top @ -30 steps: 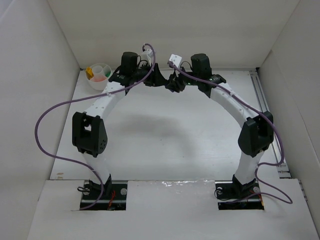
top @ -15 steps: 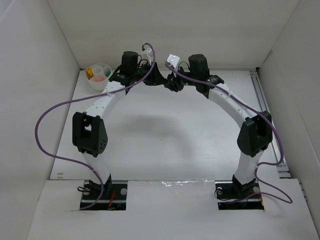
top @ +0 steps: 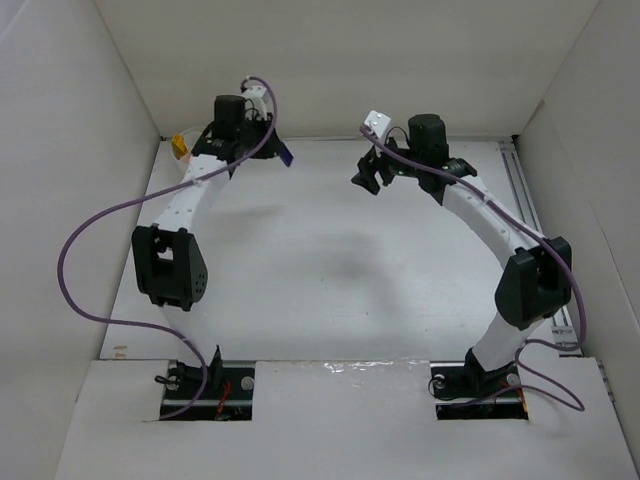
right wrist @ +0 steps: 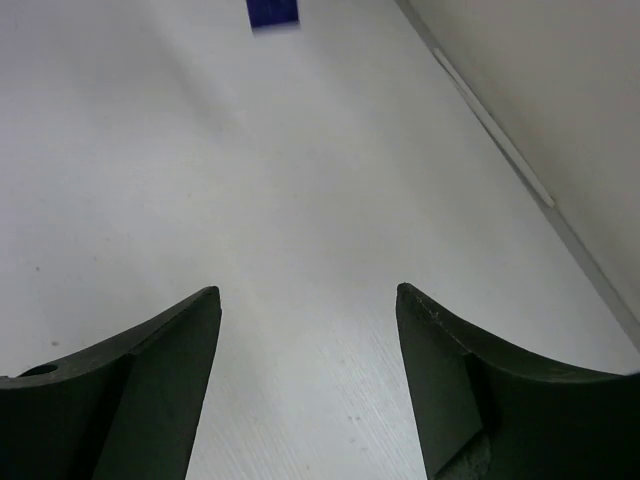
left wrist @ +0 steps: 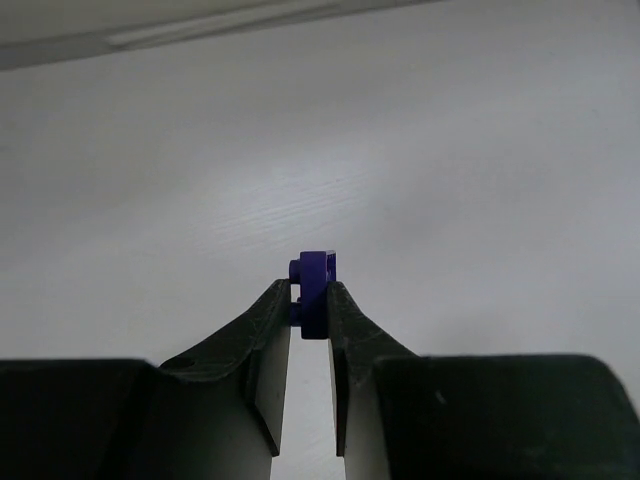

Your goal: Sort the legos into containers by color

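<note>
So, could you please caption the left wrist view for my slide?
Left tool pinching a dark blue lego, held over the white table.

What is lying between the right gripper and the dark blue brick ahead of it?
Nothing: the right wrist view shows only bare table between the right gripper and the dark blue brick.

A tiny dark blue plastic lego brick (left wrist: 320, 270) stands up on its thin edge. The two tips of the left tool (left wrist: 311, 300) pinch it tight. It has a little round bump on its left side. Far back on the left, a small yellow and orange bit (top: 180, 147) peeks out beside the arm.
</note>
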{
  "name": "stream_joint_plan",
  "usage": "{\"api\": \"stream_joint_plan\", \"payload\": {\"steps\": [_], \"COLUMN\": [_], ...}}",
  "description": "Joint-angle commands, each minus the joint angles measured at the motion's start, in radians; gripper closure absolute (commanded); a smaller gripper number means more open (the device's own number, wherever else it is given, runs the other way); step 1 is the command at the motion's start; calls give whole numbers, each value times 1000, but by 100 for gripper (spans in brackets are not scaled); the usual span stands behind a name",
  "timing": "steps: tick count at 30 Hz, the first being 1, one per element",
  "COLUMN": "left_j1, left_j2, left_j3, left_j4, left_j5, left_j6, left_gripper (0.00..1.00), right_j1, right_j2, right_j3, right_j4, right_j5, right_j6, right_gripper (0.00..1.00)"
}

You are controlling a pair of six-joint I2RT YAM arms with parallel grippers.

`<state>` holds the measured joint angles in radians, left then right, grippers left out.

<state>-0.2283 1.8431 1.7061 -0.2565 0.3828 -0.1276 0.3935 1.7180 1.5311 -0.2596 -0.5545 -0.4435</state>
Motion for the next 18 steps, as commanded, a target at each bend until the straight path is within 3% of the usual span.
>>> {"api": "stream_joint_plan", "payload": {"steps": [1,6,10,18], "left_j1": [90,222,297,349], "left_j2": [-48,65,206,318], "left_j3": [125,280,525,613], "left_j4": [-10,-58,-150,-127], "left_j5": [-183,-231,-248,-329], "left_j6": [97,204,224,267], "left_gripper": [100,100,100,100], "right_j1": [-31,-41,-41,-41], "right_j2": [-61,-70,-61,-51], "right_j3": [-26,-26,-26,-26], "right_j4": [30,6,-4,-15], "right_j5": [7,16,16,25], "right_j6": [6,15,15,26], "right_gripper": [24,23,23,23]}}
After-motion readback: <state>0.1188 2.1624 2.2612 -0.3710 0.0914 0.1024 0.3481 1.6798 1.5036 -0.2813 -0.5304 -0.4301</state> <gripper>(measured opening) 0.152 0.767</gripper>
